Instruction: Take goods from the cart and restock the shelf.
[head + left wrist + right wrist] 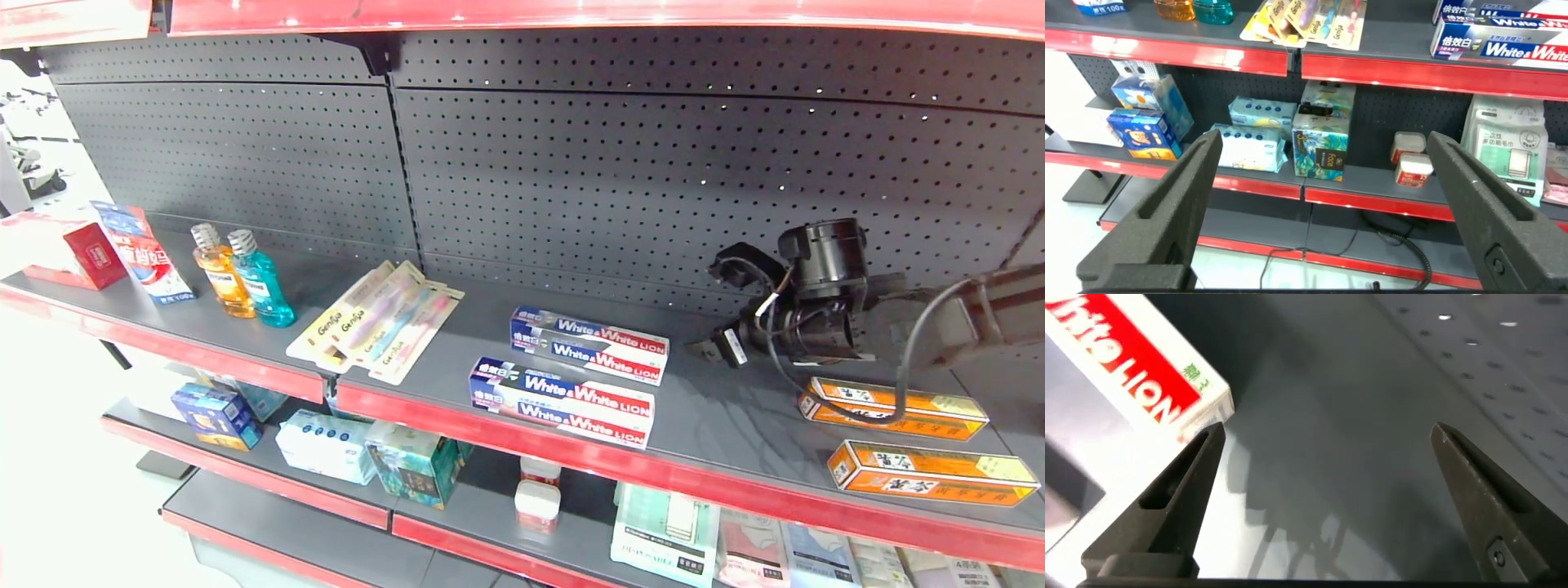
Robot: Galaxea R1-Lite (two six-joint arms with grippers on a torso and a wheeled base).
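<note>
Grey shelf holds two white toothpaste boxes near its front edge, orange boxes toward its right end; between them the right gripper hangs spread, empty. Lower down, the left gripper gapes empty before lower shelves.

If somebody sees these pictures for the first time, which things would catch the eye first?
Probably the right gripper, fingers open and empty, low over the grey shelf beside the red-and-blue toothpaste boxes at its middle. Then the orange boxes at the shelf's right end.
</note>
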